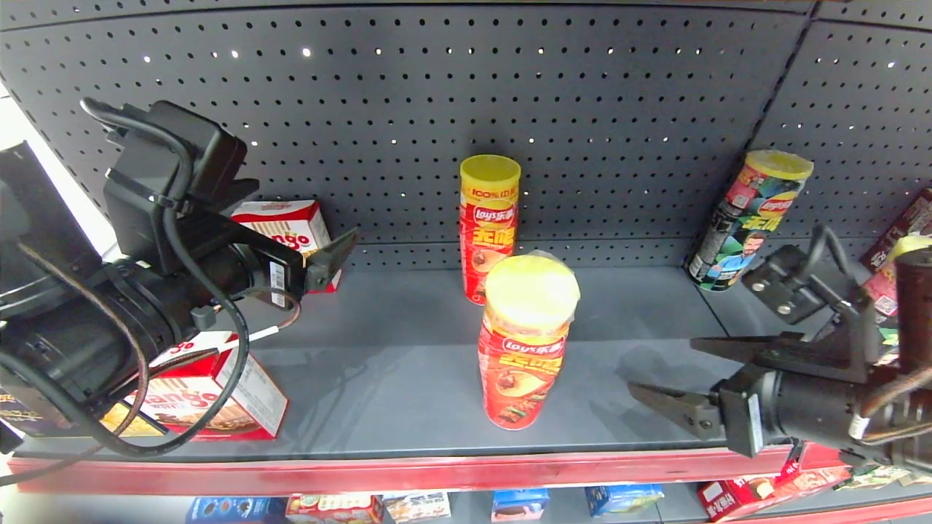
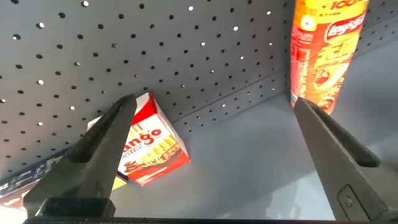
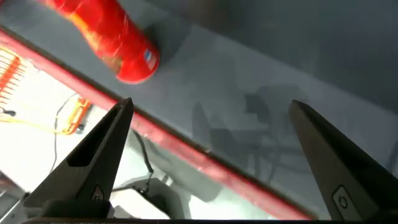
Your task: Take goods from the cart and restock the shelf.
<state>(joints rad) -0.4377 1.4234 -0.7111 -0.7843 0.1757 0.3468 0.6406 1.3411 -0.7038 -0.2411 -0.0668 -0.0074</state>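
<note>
Grey pegboard panel (image 1: 408, 109), light showing through some holes (image 1: 306, 52), backs a grey shelf (image 1: 364, 378) edged in red

Bright, even light from overhead — shadows smear across the grey shelf (image 1: 408, 393), darkest right of the front chip can (image 1: 523, 364). Its yellow lid (image 1: 531, 291) blows out a bit, a few pegboard (image 1: 582, 109) holes glow — edges bow fisheye-style.

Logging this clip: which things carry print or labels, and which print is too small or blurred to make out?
Front red can: large logo and lettering, clear.
Rear red can: print band under lid, logo below, clear.
Tilted can at right: print, partly turned away.
Rear box: large lettering, partly covered.
Front box: large lettering partly covered; side-panel print too small.
Lower-shelf packs: too small.
</note>
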